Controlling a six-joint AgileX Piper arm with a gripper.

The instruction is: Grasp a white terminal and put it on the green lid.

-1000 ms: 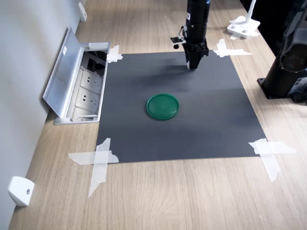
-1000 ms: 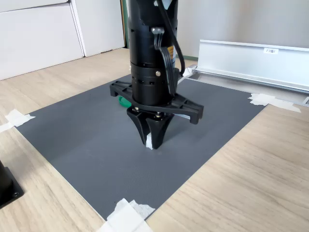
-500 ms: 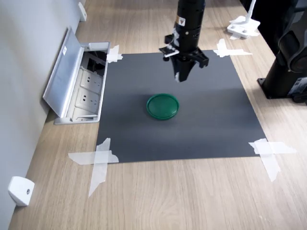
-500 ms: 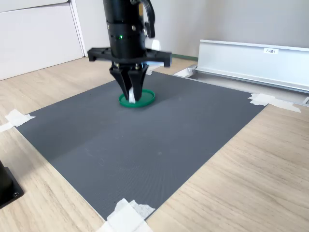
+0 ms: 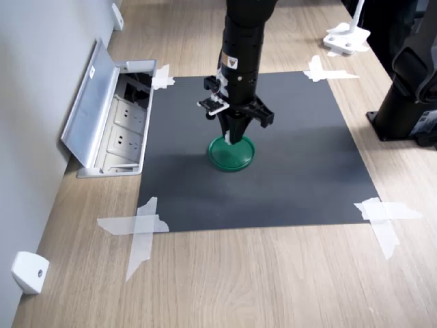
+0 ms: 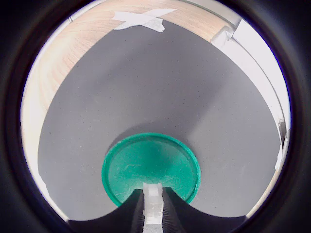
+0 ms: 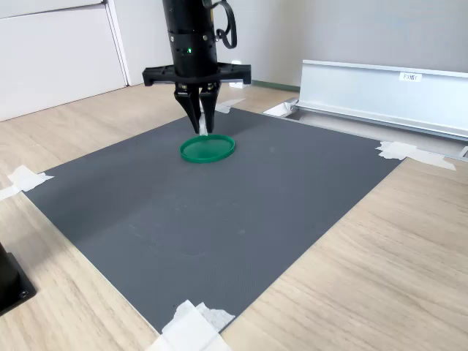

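Observation:
The green lid [image 5: 231, 154] [image 7: 208, 148] [image 6: 150, 167] lies flat near the middle of the dark grey mat. My gripper [image 5: 231, 139] [image 7: 201, 129] [image 6: 153, 206] hangs straight down just above the lid's far part. It is shut on the white terminal [image 6: 153, 199], a tiny pale block pinched between the two black fingers. In the second exterior view the white terminal [image 7: 202, 129] shows as a small sliver at the fingertips, a little above the disc. In the first exterior view the terminal is hard to make out.
The dark mat [image 5: 300, 157] is taped to a wooden table at its corners. An open metal socket box [image 5: 113, 116] stands at the first exterior view's left. A black arm base [image 5: 410, 96] is at its right, and a white wedge piece [image 5: 29, 272] at lower left.
The gripper has carried the white terminal from the mat's far edge to above the green lid, closing a little further on it.

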